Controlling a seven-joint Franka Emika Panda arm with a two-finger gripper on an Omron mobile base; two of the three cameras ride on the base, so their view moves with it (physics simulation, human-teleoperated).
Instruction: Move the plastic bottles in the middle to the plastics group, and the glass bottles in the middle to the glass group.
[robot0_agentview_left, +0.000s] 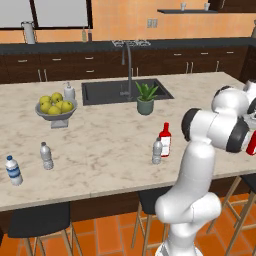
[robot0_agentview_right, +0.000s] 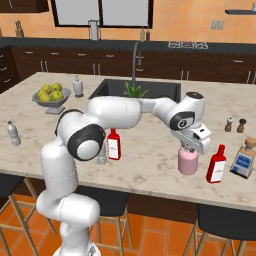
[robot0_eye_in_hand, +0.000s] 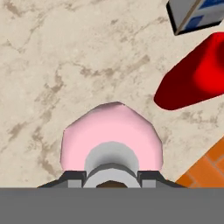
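My pincer (robot0_agentview_right: 189, 145) grips the pink bottle (robot0_agentview_right: 188, 161) by its stopper; releasing carelessly could topple the red bottle (robot0_agentview_right: 216, 165) just beside it.

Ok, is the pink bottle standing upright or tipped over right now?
Upright. The pink bottle stands base-down on the counter with the gripper at its pale stopper, next to a red bottle.

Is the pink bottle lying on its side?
No, the pink bottle stands upright on the counter, under the gripper.
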